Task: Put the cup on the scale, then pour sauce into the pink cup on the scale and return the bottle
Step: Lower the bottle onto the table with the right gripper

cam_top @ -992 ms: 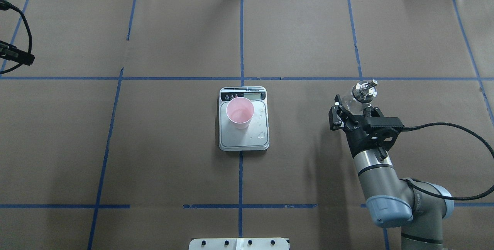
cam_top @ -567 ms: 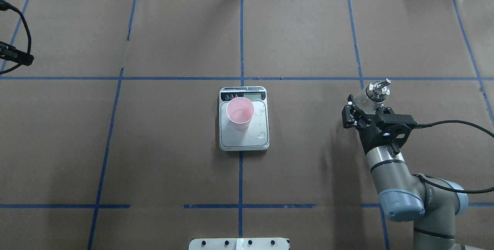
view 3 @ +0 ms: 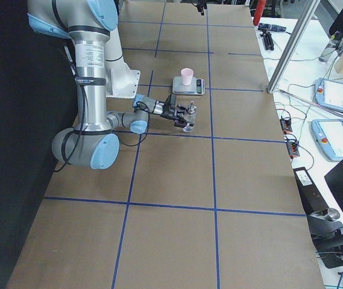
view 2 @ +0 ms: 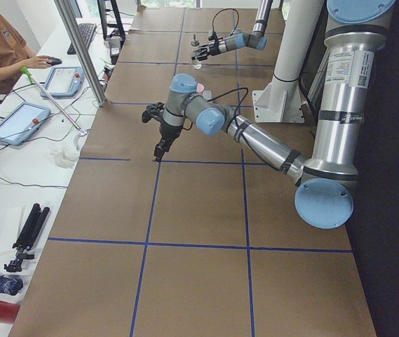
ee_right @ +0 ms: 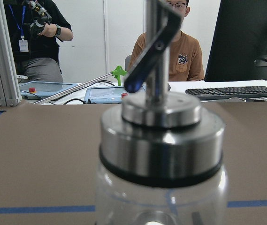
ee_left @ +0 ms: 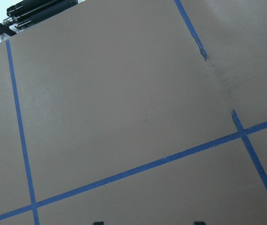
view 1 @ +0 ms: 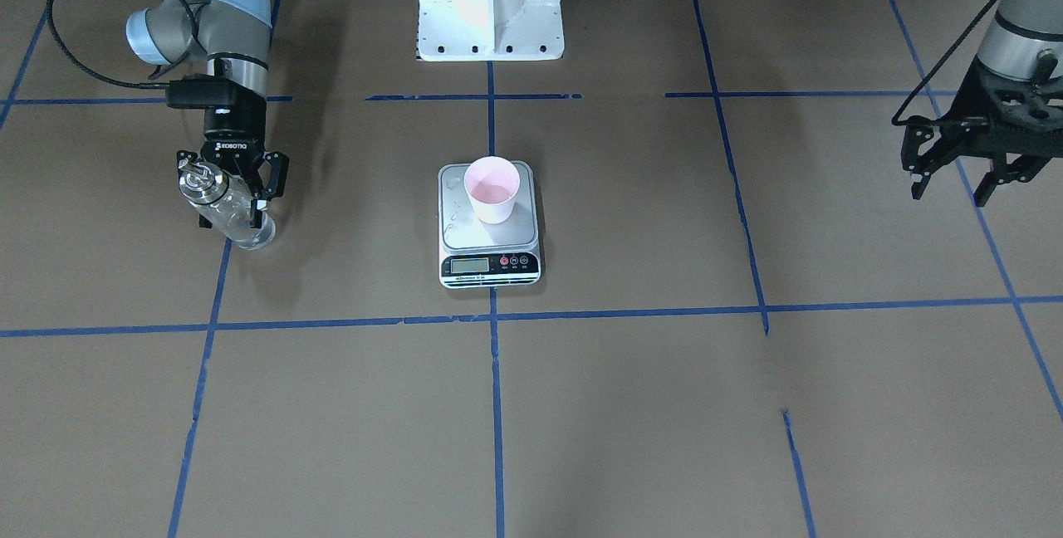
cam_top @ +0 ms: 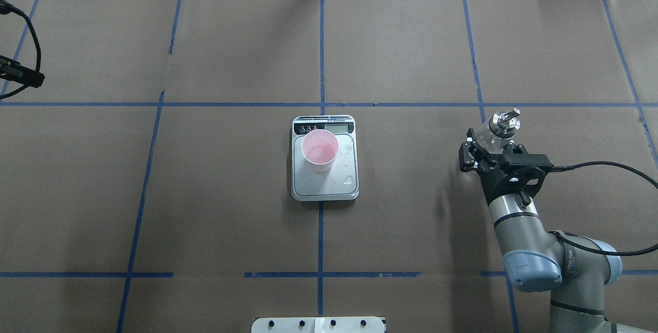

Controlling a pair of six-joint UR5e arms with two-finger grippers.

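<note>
The pink cup (cam_top: pixel 320 149) stands upright on the scale (cam_top: pixel 325 189) at the table's middle; it also shows in the front view (view 1: pixel 492 188) on the scale (view 1: pixel 490 268). Drops of clear liquid lie on the platform beside it. My right gripper (cam_top: pixel 488 143) is shut on the glass bottle (cam_top: pixel 501 122), far right of the scale. In the front view the bottle (view 1: pixel 226 207) leans in the gripper (view 1: pixel 232 202), its base low by the table. Its silver cap and spout fill the right wrist view (ee_right: pixel 161 136). My left gripper (view 1: pixel 953 183) is open and empty, far off to the other side.
Blue tape lines cross the brown paper table cover. The white robot base plate (view 1: pixel 490 15) stands behind the scale. Operators, tablets and a keyboard show past the far table edge in the right wrist view. The left wrist view shows paper, tape and a black device past the table edge.
My right arm has carried the bottle further right, away from the scale, then eased slightly lower. Cup and scale have not moved.
</note>
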